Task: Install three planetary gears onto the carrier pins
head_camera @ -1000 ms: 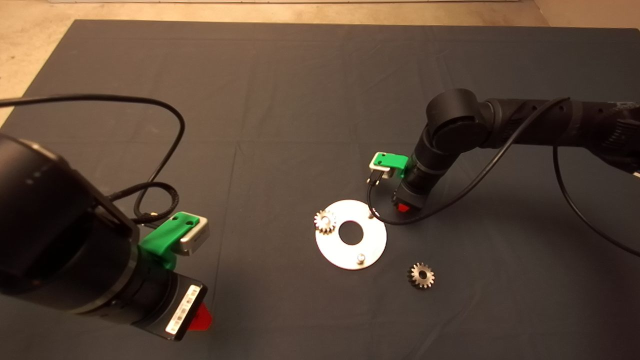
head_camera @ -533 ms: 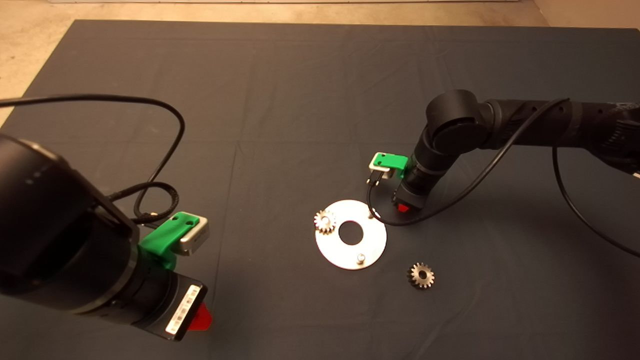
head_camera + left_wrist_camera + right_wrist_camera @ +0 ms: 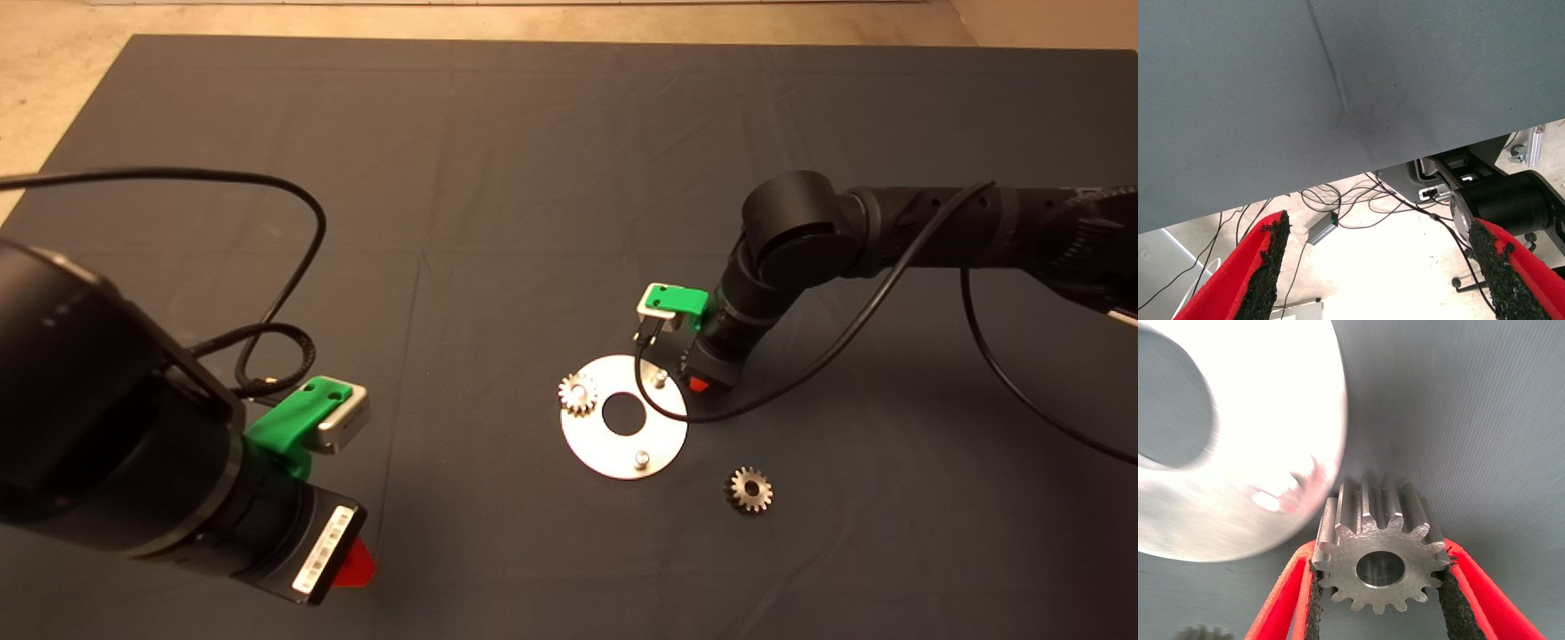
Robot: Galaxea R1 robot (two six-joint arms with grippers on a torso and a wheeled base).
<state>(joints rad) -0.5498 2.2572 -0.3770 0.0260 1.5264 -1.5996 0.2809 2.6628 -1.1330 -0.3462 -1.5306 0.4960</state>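
Note:
The round silver disc (image 3: 597, 444) lies mid-mat. One planetary gear (image 3: 578, 394) sits on its left carrier pin. Two carrier pins stand bare: the far-right one (image 3: 659, 378) and the near one (image 3: 639, 459). A second gear (image 3: 749, 489) lies loose on the mat, near-right of the disc. My right gripper (image 3: 700, 384) hangs at the disc's far-right rim, just right of the bare pin. In the right wrist view my right gripper (image 3: 1381, 557) is shut on a third gear (image 3: 1379, 550), bore facing the camera, beside the disc's edge (image 3: 1271, 453). The left gripper (image 3: 1378, 223) is open, parked at the lower left.
A black cable (image 3: 756, 400) loops from the right arm over the disc's right rim. The left arm's cable (image 3: 267, 267) curls on the mat's left side. The left wrist view shows the mat's edge (image 3: 1338, 167) with floor cables and equipment beyond.
The right arm has swung left and slightly toward the disc, carrying its gear from off the far-right rim to right beside the bare far-right pin. The left arm stayed still.

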